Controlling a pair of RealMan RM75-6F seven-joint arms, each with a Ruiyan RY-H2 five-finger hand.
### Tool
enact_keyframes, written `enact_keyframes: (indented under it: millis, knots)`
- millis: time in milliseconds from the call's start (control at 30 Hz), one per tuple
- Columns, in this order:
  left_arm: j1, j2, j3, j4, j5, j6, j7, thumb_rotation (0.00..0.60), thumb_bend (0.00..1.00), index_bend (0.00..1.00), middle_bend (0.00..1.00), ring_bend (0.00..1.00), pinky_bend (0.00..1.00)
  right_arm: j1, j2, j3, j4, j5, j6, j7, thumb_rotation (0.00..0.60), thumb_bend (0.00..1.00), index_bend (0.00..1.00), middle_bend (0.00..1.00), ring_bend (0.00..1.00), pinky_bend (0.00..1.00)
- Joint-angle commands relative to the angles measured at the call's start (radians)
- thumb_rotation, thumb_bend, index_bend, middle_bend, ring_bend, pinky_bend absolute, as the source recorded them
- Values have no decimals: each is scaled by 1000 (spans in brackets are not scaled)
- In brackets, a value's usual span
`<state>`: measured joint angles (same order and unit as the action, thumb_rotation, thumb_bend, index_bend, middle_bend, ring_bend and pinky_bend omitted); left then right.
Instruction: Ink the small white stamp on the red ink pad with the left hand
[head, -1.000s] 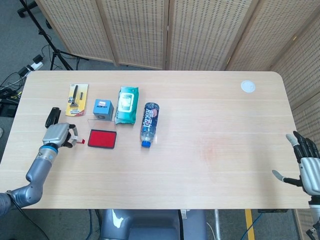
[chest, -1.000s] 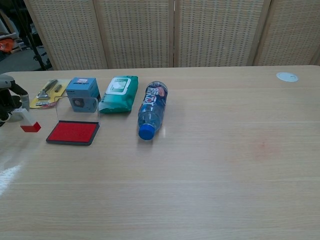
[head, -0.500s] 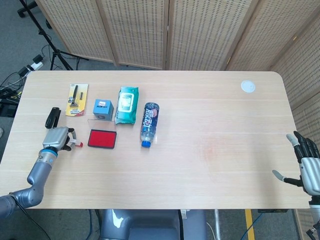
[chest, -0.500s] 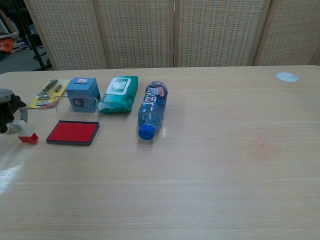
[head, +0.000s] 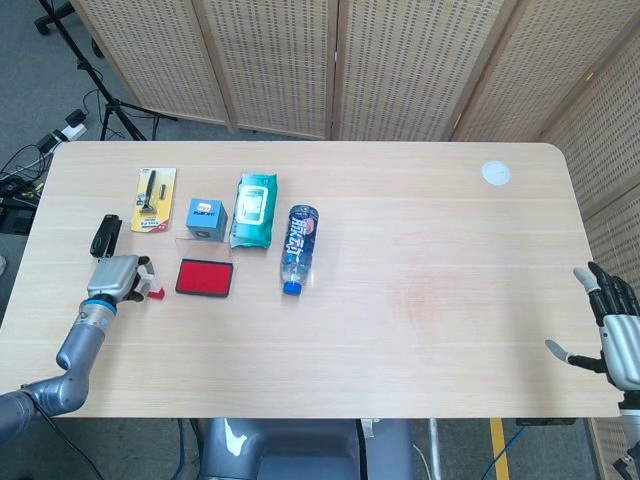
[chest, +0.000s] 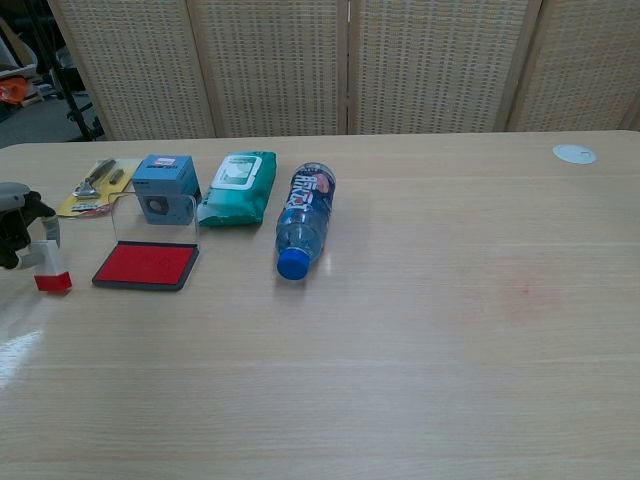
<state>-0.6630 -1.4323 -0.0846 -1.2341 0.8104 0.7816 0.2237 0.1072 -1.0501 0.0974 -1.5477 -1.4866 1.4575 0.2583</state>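
Red shows on the base of the small white stamp (chest: 52, 270), which we now have standing on the table (head: 400, 220) just left of the red ink pad (chest: 146, 265). A second ago our left hand (head: 114, 276) carried it tilted above the wood; since then it has come down and turned upright, with its red face on the tabletop. We judge from this that the inking is done, since the face already looks red, and that the stamp is being set down beside the pad. Our left hand's fingers still close around the stamp's white top, so it has not yet been released.

Our right hand (head: 612, 325) holds nothing, fingers spread, at the far right table edge, unmoved.

Counting what lies here: one stamp, one ink pad with its clear lid raised at the back, one blue box (head: 206, 217), one green wet-wipes pack (head: 254, 208), one plastic water bottle (head: 297, 248) on its side, one carded razor pack (head: 154, 187), one black clip-like item (head: 104, 235), and one white disc (head: 495, 173).
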Motion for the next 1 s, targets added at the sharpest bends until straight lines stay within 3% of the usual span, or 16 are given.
enact_keyframes:
  millis: [33, 1000]
  knots:
    - [1, 2, -1, -3, -3, 0, 8, 600, 438, 509, 977, 1000, 989, 0, 1, 0, 0, 0, 1, 1, 600, 0, 0, 0, 0, 0]
    - [24, -7, 8, -35, 27, 88, 136, 600, 425, 497, 971, 1000, 989, -2, 5, 1, 1, 0, 2, 20, 600, 0, 0, 0, 0, 0]
